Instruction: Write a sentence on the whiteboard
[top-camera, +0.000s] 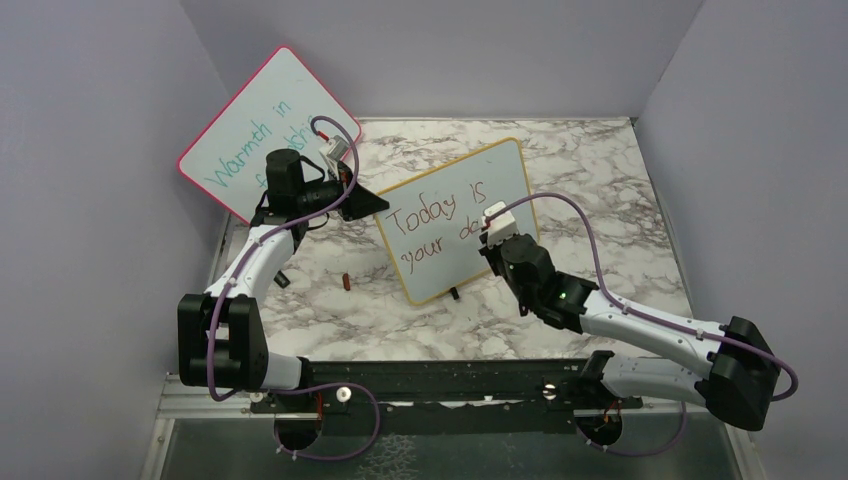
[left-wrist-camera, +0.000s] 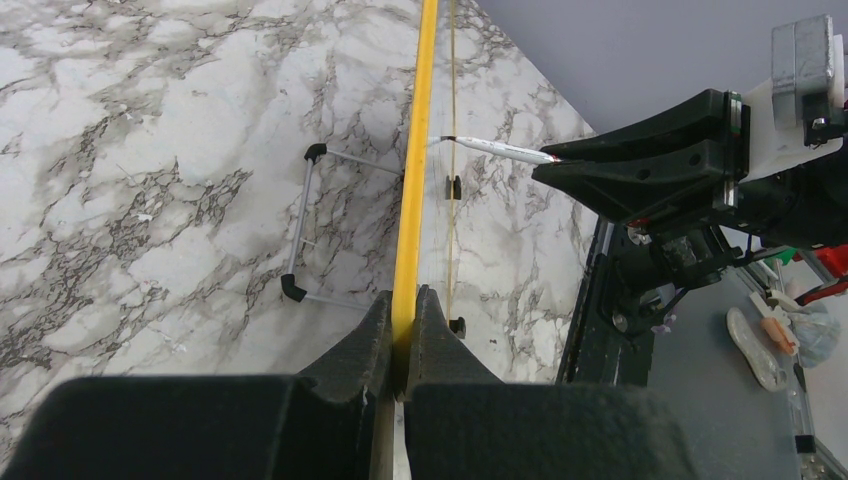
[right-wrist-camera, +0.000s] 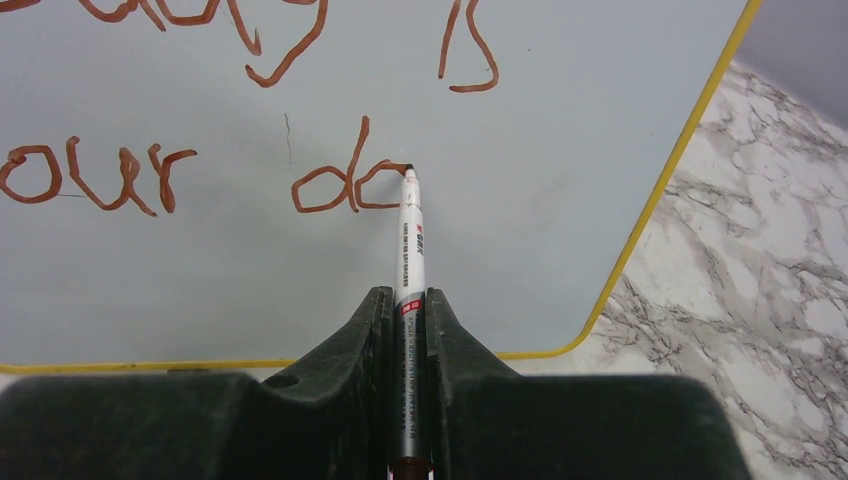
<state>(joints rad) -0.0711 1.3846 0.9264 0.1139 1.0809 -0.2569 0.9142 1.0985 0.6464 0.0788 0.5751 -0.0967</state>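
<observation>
The right gripper's (right-wrist-camera: 405, 300) fingers (right-wrist-camera: 360, 330) fill the bottom of the right wrist view, clenched on a white marker (right-wrist-camera: 411, 240). Its tip touches the whiteboard (right-wrist-camera: 560, 150) at the last stroke of the sentence (right-wrist-camera: 353, 185), which so far reads "Today IS" above "your d" plus an unfinished curve. That tip sits in the whiteboard's lower line, right of centre, with bare surface between it and the right frame.

The left gripper (left-wrist-camera: 405, 300) is shut on the whiteboard's yellow frame (left-wrist-camera: 415, 150) at its left edge, holding it upright. The wire stand (left-wrist-camera: 300, 225) shows behind the whiteboard.

Risks, as I judge them:
- The whiteboard is pinched at one edge only, so marker pressure far from that edge could swing or flex it, and the stroke would skip or smear.
- The marker is held near its tail, and side load in a curve could twist it in the jaws.
- A heavy push could tip the whiteboard back.

Behind and left of the whiteboard leans a pink-framed board (top-camera: 265, 125). A small dark-red item (top-camera: 344, 282) lies on the marble table (top-camera: 600, 190) just left of the whiteboard's foot.
</observation>
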